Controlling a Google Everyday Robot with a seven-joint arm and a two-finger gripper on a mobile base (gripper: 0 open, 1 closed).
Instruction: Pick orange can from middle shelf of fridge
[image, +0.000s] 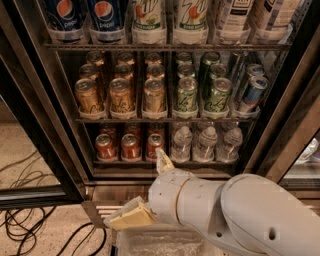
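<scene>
The tall glass-door fridge (47, 130) with the black frame fills the far side. Its middle shelf (165, 119), a thin dark wire rack, holds orange cans on the left and green cans (187, 95) on the right. I want the front orange-gold metal can (154, 95). My cream two-finger gripper (133, 187) sits low and near, by the shiny steel base (117, 194), with its fingers apart, I think. I should rise, aim straight and not bump the cans beside it. Black cables (22, 227) lie on the speckled floor (50, 232), left.
</scene>
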